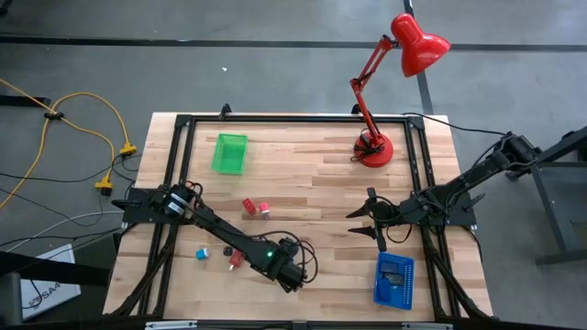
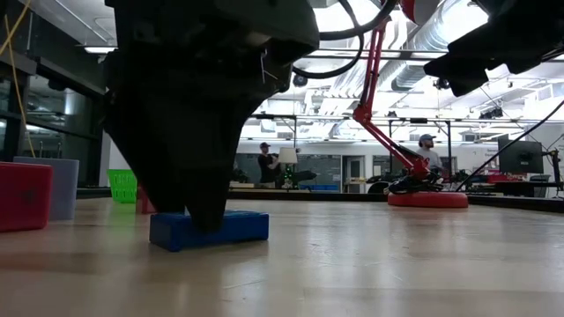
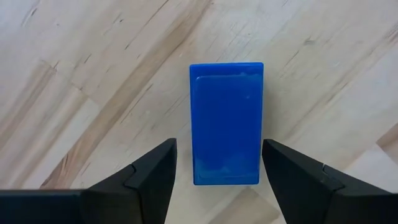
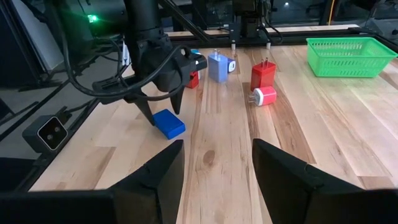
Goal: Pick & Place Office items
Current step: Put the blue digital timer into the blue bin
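Two fingers of our left end effector point(image 3: 214, 163) stand spread on either side of the blue block point(image 3: 226, 122), which lies flat on the wooden surface point(image 1: 312, 174) near its front edge, and in the left wrist view there is a gap of bare wood between each finger and the block's long sides, so nothing is gripped yet. We judge the step in hand to be the grasp of this block. To do it well we should keep the fingers straddling the narrow width, as they do now, since the long sides are straight and parallel and give the pads a square seat. In the low view the fingertips look already down at the block's level, so we would close slowly and evenly; the block sits a little closer to one finger, and a fast close could skid or turn it on the smooth wood. We would centre first, then close, then lift straight up. Our right end effector point(image 4: 214, 171) waits with its fingers apart above the surface on the far side, near the blue perforated tray point(image 1: 394, 280). Other office items, among them a red plug point(image 4: 263, 75) and a lilac block point(image 4: 217, 66), lie well apart from the blue block and should not hinder the lift.
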Robot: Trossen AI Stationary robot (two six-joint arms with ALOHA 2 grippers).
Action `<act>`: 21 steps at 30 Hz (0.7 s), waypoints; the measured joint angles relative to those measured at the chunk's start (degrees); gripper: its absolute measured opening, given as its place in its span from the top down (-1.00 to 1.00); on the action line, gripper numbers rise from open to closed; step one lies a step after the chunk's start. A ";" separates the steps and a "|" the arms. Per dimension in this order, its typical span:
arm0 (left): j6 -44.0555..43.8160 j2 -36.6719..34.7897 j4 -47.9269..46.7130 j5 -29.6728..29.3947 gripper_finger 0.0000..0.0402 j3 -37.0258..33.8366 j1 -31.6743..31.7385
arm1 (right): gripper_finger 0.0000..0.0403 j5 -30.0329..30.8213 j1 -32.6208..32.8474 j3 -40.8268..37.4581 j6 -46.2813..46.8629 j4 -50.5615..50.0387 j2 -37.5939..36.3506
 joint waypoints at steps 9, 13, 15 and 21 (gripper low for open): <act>-0.59 0.00 -0.23 0.04 0.22 0.00 -0.02 | 0.13 0.00 0.01 0.00 0.00 0.01 0.00; -0.87 0.02 -0.27 0.60 0.32 0.00 -0.02 | 0.13 0.00 0.02 0.00 0.00 0.01 0.00; -0.89 0.02 -0.27 0.67 0.31 0.00 -0.02 | 0.13 0.00 0.02 0.00 -0.01 0.00 0.00; -0.67 0.07 -0.25 0.69 0.26 0.00 -0.02 | 0.13 0.00 0.02 0.00 -0.01 0.00 0.00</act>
